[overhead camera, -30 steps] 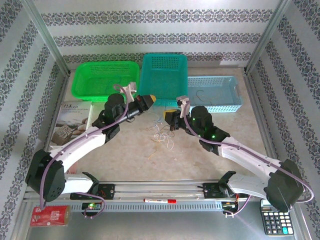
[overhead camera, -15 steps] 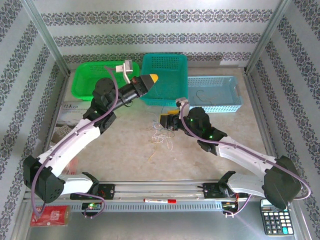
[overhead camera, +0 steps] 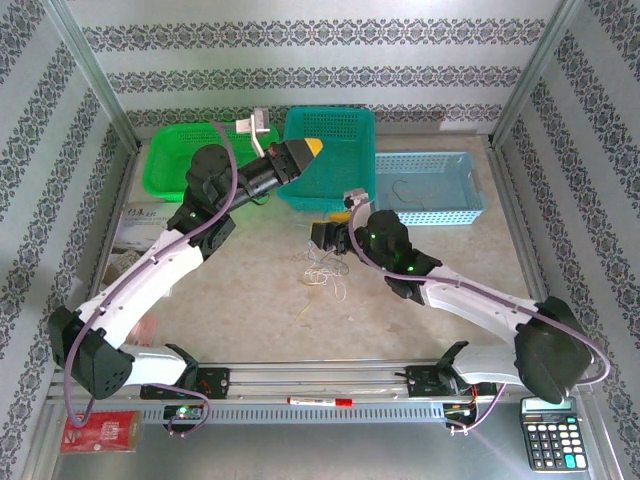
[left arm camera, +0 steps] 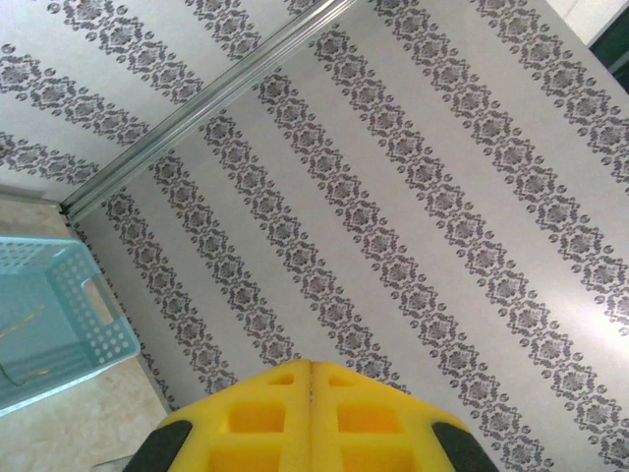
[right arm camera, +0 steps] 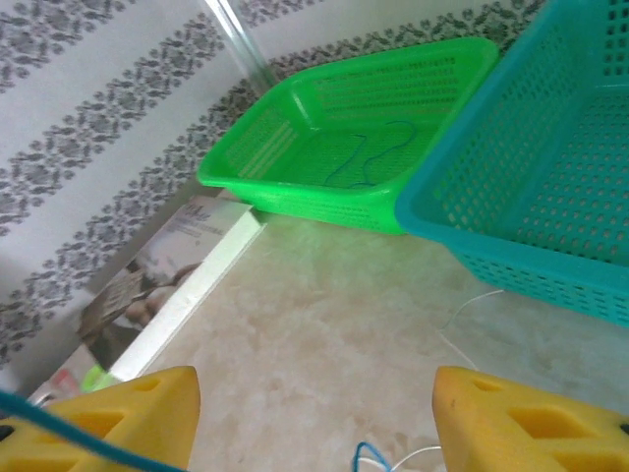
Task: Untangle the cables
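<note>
At the right gripper (right arm camera: 313,418), yellow foam pads (right arm camera: 531,423) standing well apart, nothing clamped between them, aimed low over the beige table (overhead camera: 250,300). Just below and between those pads, the cables (overhead camera: 322,268): a loose knot of thin whitish and blue wires lying mid-table, showing at the wrist as a blue loop with white curls (right arm camera: 378,457), on the near side of the teal plastic mesh basket (overhead camera: 330,135). At the left gripper (left arm camera: 311,372), pads pressed together on what is probably a thin wire, held high over that teal basket and pointed at the patterned wall (left arm camera: 393,197). Farther out, at far left, a green plastic mesh basket (right arm camera: 295,128) with a single blue wire (right arm camera: 366,157) lying in it; at far right, a pale blue perforated tray (overhead camera: 450,200) with a thin dark wire (overhead camera: 400,190) inside. Probably featherlight, limp and springy, apt to slip through foam or to drag the whole knot along. Best pinched at a free end or an outer loop on the edge of the bundle, not in the dense middle, and drawn out slowly to avoid tightening the snarl.
</note>
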Controlling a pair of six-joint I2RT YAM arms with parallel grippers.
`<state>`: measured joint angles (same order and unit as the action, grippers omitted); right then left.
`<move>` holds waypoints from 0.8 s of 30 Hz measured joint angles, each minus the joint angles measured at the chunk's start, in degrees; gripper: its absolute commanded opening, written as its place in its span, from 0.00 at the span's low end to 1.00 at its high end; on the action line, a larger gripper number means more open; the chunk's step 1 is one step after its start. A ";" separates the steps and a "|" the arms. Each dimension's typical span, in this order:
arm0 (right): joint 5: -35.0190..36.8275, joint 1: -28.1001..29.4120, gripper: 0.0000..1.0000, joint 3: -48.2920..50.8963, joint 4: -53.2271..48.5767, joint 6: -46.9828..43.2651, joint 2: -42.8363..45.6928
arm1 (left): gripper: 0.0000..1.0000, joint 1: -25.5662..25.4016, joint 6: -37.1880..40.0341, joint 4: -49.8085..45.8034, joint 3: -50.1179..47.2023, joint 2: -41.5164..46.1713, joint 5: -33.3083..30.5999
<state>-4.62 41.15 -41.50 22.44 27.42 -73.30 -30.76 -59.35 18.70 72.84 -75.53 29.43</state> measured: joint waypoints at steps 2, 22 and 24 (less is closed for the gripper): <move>1.77 0.00 0.62 0.28 2.21 0.09 -2.01 | 0.00 0.00 -0.42 -0.17 1.60 -0.13 0.09; 11.80 0.28 0.57 7.41 16.61 5.79 -15.72 | 0.00 1.97 1.64 -6.49 22.36 -0.70 -2.97; 11.96 0.37 0.58 8.61 17.03 6.19 -15.80 | 0.00 3.34 2.16 -7.19 22.88 -0.66 -3.39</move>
<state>7.33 41.52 -32.88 39.46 33.61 -89.10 -27.42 -57.19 11.51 95.72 -76.18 26.04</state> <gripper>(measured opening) 0.570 0.055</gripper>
